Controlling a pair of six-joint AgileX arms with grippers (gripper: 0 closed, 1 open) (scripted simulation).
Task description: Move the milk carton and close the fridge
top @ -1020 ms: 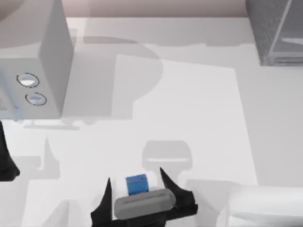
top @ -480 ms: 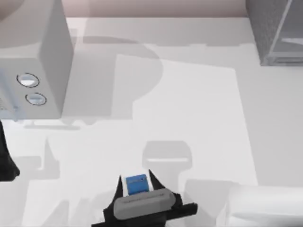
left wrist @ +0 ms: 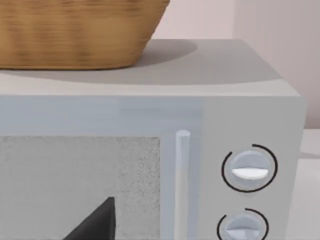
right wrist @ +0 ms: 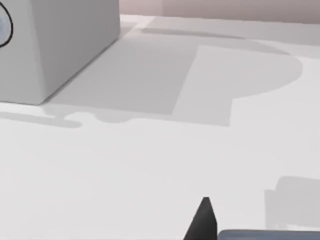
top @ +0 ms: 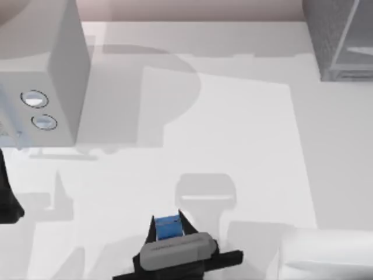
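White bench (top: 245,146), near edge: right tool (top: 168,224) has its fingers clamped on the milk carton (top: 168,226), gripping it only by its sides. Risk: it may slide or tilt free when carried. Far beyond the tool and off to its right, the fridge (top: 338,35); a wide swing may clip it. Left tool (top: 9,201) parked, grip state unclear.

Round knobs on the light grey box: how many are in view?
2. The upper knob and lower knob sit one above the other on the light grey box at the table's left; the left wrist view shows both beside its door handle.
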